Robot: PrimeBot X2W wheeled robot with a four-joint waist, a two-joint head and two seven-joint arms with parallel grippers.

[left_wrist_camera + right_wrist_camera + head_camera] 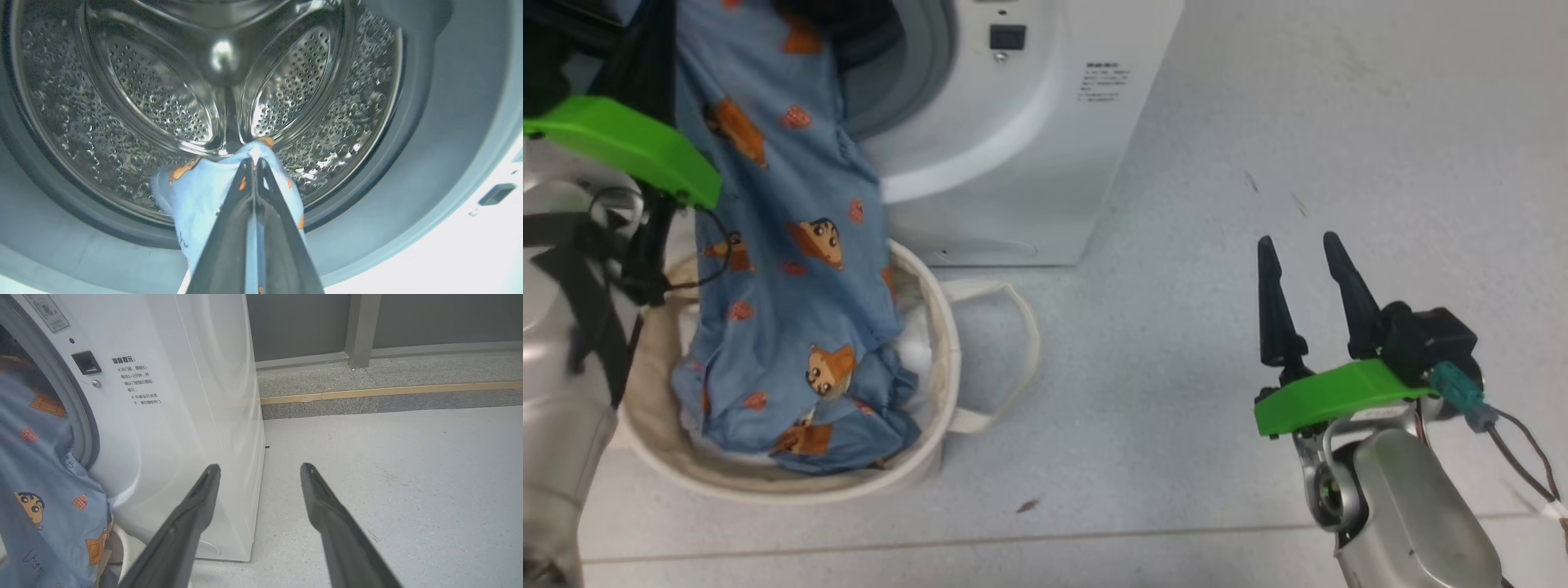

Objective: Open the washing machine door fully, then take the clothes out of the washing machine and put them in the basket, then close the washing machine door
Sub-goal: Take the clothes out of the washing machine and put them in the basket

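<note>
The clothes [792, 245], thin light-blue fabric printed with orange-brown cartoon boys (plus faint script), hang from the left end effector's [254, 160] pinch at the washing machine [1013, 180] mouth down into the basket [947, 343], while the right end effector [1298, 239] stands spread.

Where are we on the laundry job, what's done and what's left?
Done: the washing machine is open, drum looking bare. In hand: the left end effector is shut on the clothes, whose lower end already lies in the basket. Left: release the clothes, then shut the door. The right end effector is open over the floor.
</note>
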